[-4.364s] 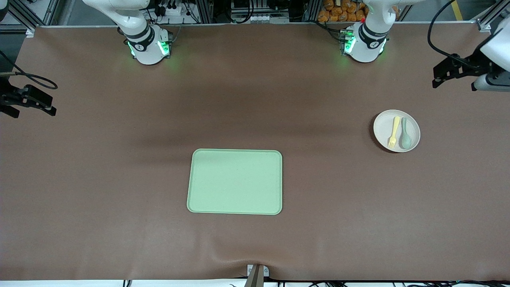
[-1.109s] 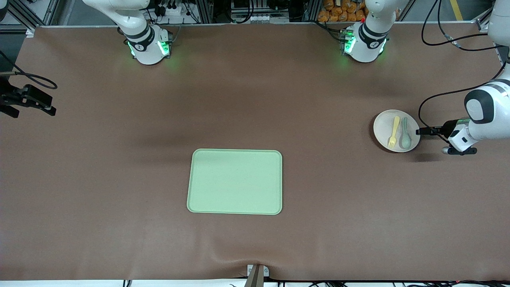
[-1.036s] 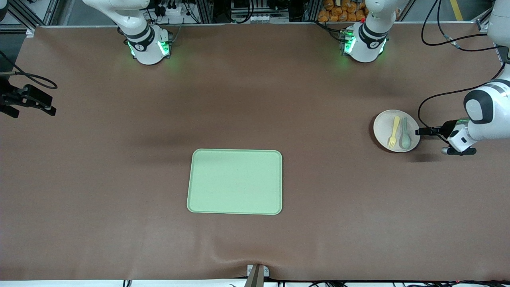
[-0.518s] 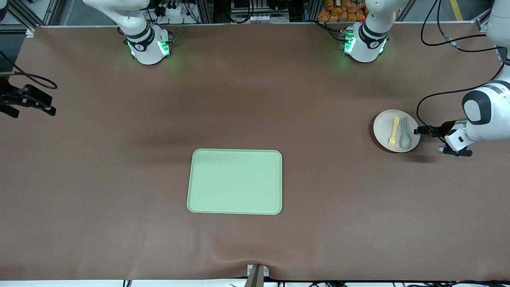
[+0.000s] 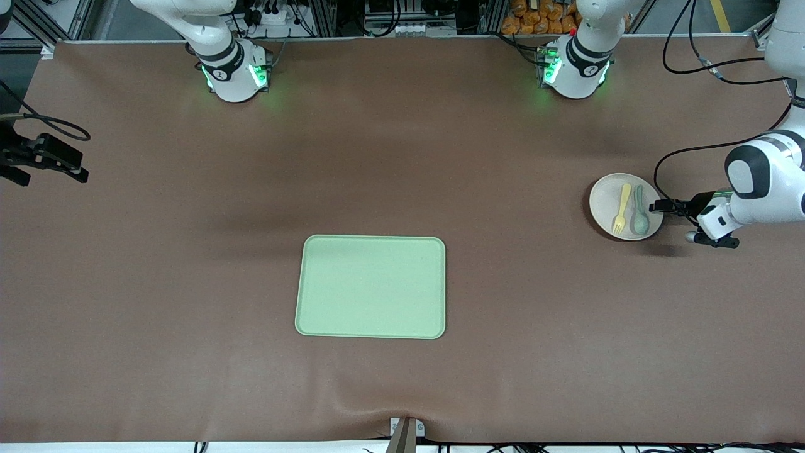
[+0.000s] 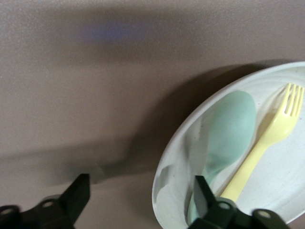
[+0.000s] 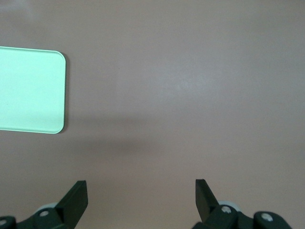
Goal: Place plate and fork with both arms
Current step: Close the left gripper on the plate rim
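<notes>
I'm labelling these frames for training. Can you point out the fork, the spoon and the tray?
fork (image 5: 622, 209): front view, mid-handle.
spoon (image 5: 640, 220): front view, its bowl.
tray (image 5: 371, 287): front view, bare middle of its floor.

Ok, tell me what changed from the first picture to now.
The left hand came down from over the table's edge to the plate and now straddles its rim, fingers open, one over the plate and one outside. The plate, fork, spoon and tray have not moved; the right hand waits open.

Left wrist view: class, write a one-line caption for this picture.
Open left end effector straddles the rim of the plate, which holds the fork and a spoon.
</notes>
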